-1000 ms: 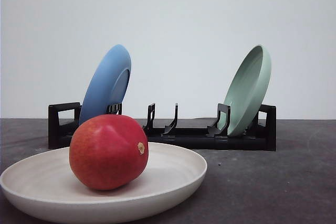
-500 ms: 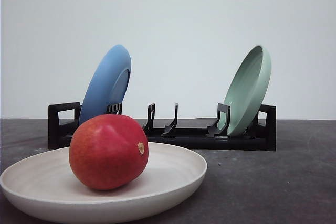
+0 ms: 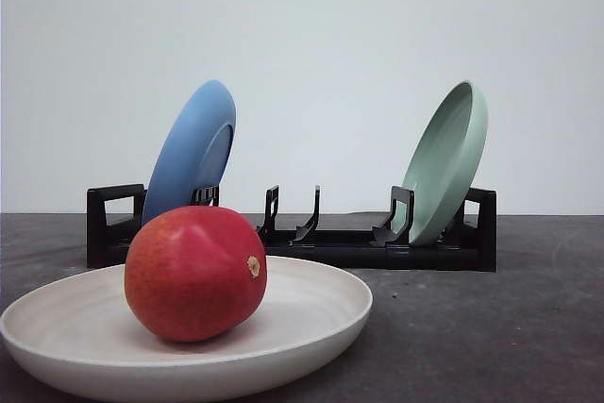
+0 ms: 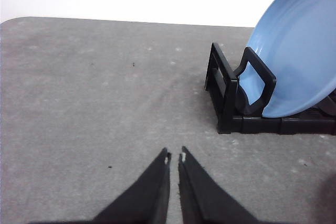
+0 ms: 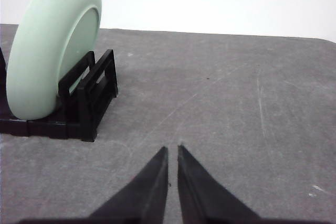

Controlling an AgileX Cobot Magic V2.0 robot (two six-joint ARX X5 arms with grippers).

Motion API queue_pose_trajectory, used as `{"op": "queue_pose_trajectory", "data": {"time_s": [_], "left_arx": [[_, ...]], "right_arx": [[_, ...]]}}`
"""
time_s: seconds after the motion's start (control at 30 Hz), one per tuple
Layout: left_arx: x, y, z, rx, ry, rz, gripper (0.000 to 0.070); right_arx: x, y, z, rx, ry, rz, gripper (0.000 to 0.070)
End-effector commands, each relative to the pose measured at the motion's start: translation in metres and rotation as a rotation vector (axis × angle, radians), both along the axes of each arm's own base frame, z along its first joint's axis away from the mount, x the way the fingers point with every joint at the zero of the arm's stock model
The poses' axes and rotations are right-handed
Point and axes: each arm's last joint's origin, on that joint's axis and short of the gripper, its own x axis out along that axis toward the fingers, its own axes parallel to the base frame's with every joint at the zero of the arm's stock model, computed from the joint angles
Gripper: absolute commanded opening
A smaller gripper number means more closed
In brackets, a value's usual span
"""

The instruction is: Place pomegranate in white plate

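The pomegranate, red with a pale stem scar, rests inside the white plate at the front left of the table in the front view. My left gripper is shut with nothing between its black fingers, hovering over bare grey table a little way from the rack's blue-plate end. My right gripper is also shut and holds nothing, over bare table beside the rack's green-plate end.
A black dish rack stands across the back of the table. A blue plate leans in its left slot and a pale green plate in its right slot.
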Motion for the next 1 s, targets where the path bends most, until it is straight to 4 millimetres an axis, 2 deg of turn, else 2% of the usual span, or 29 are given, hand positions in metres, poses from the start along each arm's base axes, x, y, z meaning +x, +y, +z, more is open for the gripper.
{"op": "queue_pose_trajectory", "data": {"time_s": [0.0, 0.97], "left_arx": [[0.0005, 0.0002, -0.0040, 0.007, 0.012, 0.003, 0.0011], [0.0005, 0.0002, -0.0040, 0.008, 0.012, 0.003, 0.0011]], "right_arx": [[0.0002, 0.0000, -0.0002, -0.007, -0.008, 0.000, 0.0029], [0.0002, 0.0000, -0.0002, -0.007, -0.008, 0.000, 0.0029]]}}
